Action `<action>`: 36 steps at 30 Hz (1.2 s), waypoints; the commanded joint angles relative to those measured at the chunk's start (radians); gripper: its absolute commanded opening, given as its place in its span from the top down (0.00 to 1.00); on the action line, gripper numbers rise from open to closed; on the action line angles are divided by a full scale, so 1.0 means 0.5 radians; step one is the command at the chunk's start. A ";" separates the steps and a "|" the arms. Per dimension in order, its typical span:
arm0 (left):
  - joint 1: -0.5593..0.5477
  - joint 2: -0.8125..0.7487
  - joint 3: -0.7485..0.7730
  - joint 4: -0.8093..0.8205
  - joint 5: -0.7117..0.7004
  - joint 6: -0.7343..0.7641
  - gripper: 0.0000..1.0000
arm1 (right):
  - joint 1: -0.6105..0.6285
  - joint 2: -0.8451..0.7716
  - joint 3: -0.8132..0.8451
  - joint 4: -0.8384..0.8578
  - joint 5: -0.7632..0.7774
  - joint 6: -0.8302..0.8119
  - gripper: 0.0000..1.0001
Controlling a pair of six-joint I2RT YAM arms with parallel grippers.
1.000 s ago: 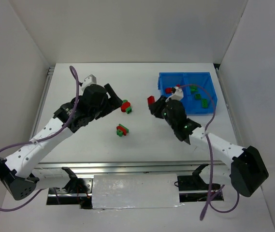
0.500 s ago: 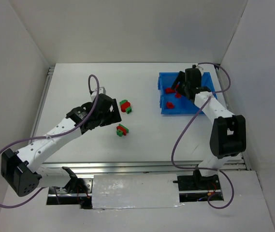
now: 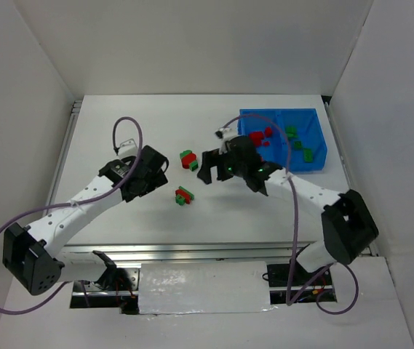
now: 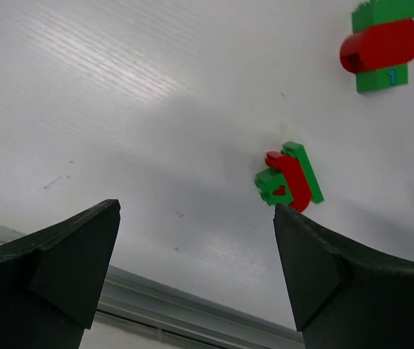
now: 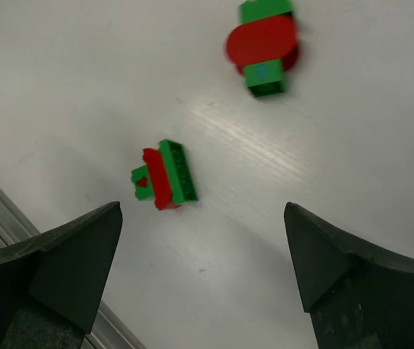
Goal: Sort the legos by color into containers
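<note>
Red-green legos [image 3: 184,195] lie unsorted mid-frame, outside the blue bin [image 3: 279,112]. My right gripper [image 5: 203,218] and left gripper [image 4: 197,211] hang released, empty. Next, I'd lower one over a cluster.

Legos [image 5: 164,174] before claw [image 5: 201,214] (spread, empty).

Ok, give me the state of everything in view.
Left gripper: open, empty.
Right gripper: open, empty.
Far lego cluster: red and green joined, on table.
Near lego cluster: same, unsorted.
Blue bin: reds left compartment, greens right.
</note>
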 commanded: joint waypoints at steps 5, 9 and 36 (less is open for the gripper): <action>0.099 -0.484 -0.170 -0.091 -0.160 -0.140 0.00 | 0.534 0.596 0.306 0.002 0.215 -0.326 0.02; 0.130 -0.665 -0.245 -0.011 -0.142 -0.017 0.01 | 0.627 0.829 0.536 -0.087 0.359 -0.384 0.02; 0.182 -0.672 -0.386 0.445 0.779 0.143 0.00 | 0.985 0.051 -0.355 0.636 0.240 -0.400 0.80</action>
